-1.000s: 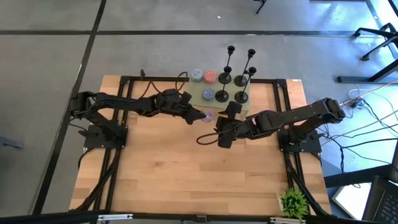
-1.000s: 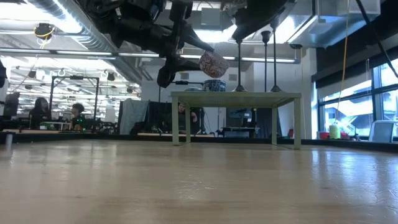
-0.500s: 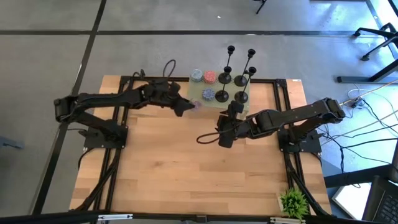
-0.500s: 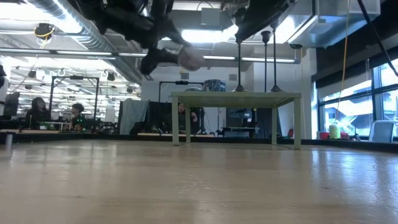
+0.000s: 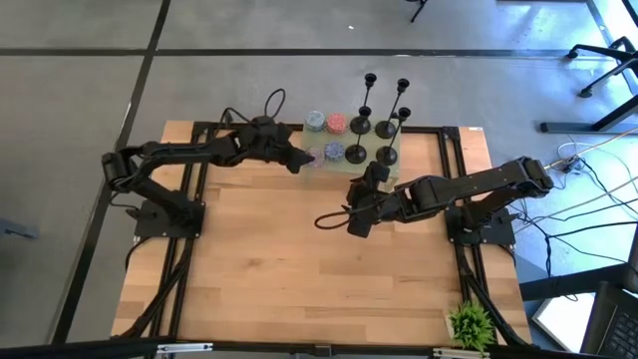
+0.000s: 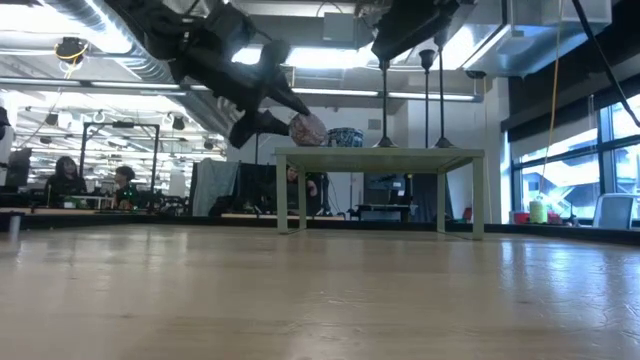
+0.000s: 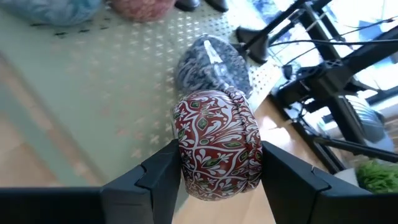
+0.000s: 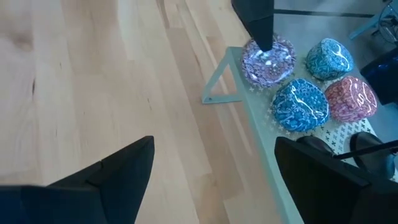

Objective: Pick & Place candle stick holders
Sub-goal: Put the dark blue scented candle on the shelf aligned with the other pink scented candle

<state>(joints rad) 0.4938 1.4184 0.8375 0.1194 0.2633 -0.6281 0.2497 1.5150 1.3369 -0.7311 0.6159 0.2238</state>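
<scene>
Moved: left gripper (image 5: pixel 297 161) has swung from over the table's middle back to the near left corner of the green stand (image 5: pixel 317 170), carrying its ball (image 7: pixel 217 143) with it; right arm has kept its place.
Left gripper: clamped on a red-and-white patterned ball, held just above the stand's perforated top, beside a dark blue ball (image 7: pixel 211 59).
Right gripper (image 5: pixel 357 221): jaws spread wide, nothing between them, hanging over the table (image 5: pixel 299 289) just near of the stand.
Holders (image 5: pixel 377 125): 4 black candle stick holders stand upright at the right end of the stand, 2 nearer and 2 farther; neither gripper touches them.
Other balls: 3 more sit on the stand's left half, light blue, pink and dark blue.
Progress: probably all 4 holders placed already, since they stand in a neat grid on the stand.
Left to do: set the ball down, then let go and back off.
</scene>
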